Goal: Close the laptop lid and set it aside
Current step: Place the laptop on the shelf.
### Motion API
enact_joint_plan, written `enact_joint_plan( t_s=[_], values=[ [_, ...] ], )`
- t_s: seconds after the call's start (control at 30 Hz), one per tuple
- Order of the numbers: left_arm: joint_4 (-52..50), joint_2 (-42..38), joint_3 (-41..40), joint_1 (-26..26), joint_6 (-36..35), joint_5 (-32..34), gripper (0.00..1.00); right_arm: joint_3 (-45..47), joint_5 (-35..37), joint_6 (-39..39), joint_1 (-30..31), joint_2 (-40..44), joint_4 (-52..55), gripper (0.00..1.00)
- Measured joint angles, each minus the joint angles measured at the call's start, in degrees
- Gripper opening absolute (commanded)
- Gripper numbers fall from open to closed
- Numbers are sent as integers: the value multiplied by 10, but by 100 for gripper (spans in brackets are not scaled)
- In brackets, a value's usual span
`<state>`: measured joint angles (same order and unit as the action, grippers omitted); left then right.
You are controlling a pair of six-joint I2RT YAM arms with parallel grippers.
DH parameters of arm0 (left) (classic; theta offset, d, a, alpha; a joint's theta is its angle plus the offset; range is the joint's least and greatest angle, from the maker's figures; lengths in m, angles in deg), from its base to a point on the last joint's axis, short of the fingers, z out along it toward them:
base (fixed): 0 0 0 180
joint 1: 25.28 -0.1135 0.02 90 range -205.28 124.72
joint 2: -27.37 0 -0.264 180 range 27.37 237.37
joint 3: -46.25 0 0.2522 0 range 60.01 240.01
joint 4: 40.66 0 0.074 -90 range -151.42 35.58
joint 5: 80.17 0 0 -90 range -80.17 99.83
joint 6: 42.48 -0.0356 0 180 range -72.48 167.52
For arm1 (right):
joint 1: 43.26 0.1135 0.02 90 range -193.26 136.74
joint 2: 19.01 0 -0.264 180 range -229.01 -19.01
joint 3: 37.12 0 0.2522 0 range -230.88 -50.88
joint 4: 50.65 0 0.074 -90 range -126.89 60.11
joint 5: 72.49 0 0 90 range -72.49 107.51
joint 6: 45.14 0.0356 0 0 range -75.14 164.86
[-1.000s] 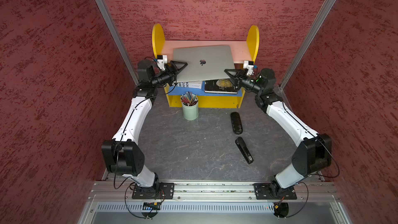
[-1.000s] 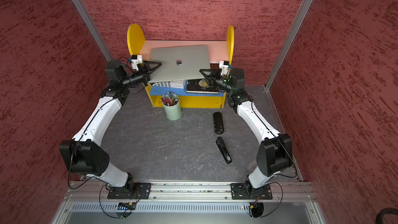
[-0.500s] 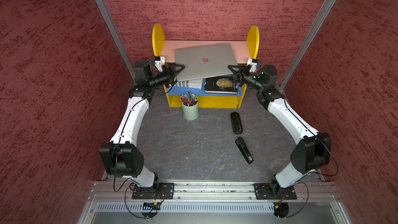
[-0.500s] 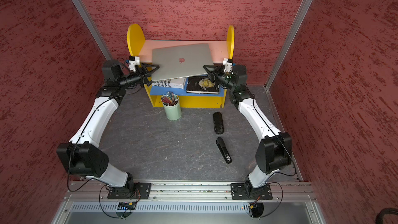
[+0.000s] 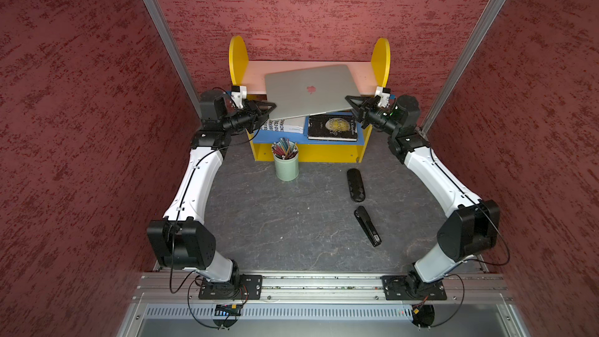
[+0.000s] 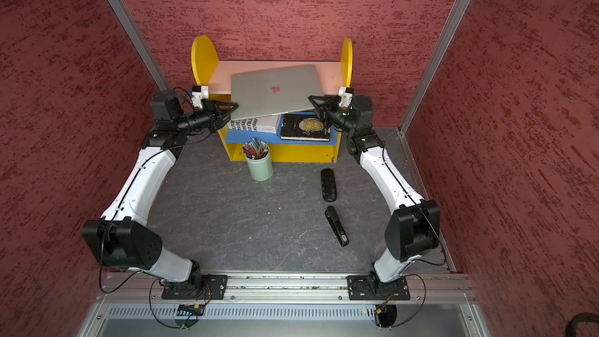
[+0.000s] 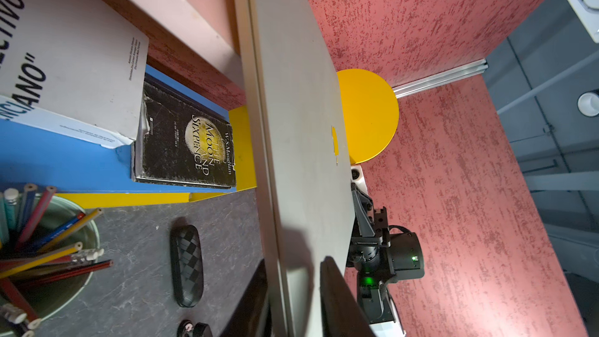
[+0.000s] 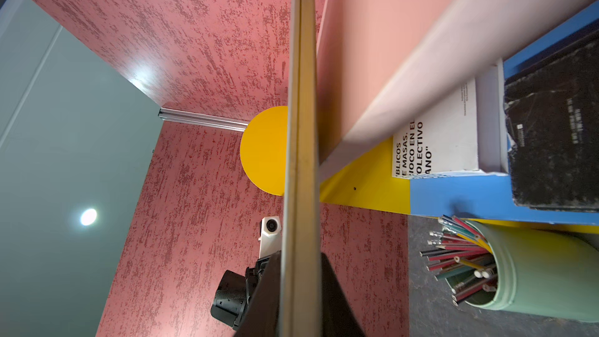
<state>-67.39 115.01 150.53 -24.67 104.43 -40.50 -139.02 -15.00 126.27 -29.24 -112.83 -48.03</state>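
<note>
**Item 1: left end effector [image 5: 271, 107].** Drawn in to a narrow gap on the laptop's left edge, near the front corner. In the left wrist view one finger [image 7: 340, 299] lies on the lid and its partner sits on the underside. How firmly it pinches cannot be told.

**Item 2: the laptop [image 5: 308, 92].** Silver, with the lid [image 6: 275, 98] flat on the base and the logo up. It spans the space between the two end effectors, skewed and tilted. Its far edge is over the pink top board of the shelf [image 5: 256, 74]. Its near edge overhangs the white book [image 5: 291, 124] and the black book [image 5: 332, 128]. Whether the far edge touches the pink board cannot be told.

**Item 3: right end effector [image 5: 350, 103].** Clamped on the laptop's right edge. The right wrist view shows the thin edge sandwiched between both fingers [image 8: 335, 299].

**Item 4: things on the table [image 5: 259, 222], below and forward of both end effectors.** The pencil cup [image 5: 287, 166] is nearer the left one. The black case [image 5: 356, 184] and the stapler [image 5: 368, 226] are nearer the right one.

**Risks, as judged.**
- Closing looks done and the set-down is not.
- Both grips are shallow pinches on smooth metal, so the laptop may pivot or slip if one arm leads the other.
- A low far edge could catch the pink board or the yellow end panel [image 5: 381, 59] beside the right end effector.
- A drop would likely land on the books or the pencil cup.
</note>
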Motion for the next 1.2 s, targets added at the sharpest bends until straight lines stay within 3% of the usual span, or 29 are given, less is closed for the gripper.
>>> enact_joint_plan(
  t_s=[0.23, 0.7, 1.03, 1.2],
  values=[
    [-43, 20, 57, 0, 13, 1, 12, -7, 5, 10, -1, -6, 4, 0],
    [-117, 135, 219, 1, 7, -6, 14, -14, 24, 16, -4, -10, 8, 0],
    [-148, 179, 281, 1, -4, -5, 20, -34, 26, 13, -3, -19, 29, 11],
    [-157, 182, 282, 1, -21, 5, 32, -70, 26, 4, -4, -40, 57, 18]
  ],
)
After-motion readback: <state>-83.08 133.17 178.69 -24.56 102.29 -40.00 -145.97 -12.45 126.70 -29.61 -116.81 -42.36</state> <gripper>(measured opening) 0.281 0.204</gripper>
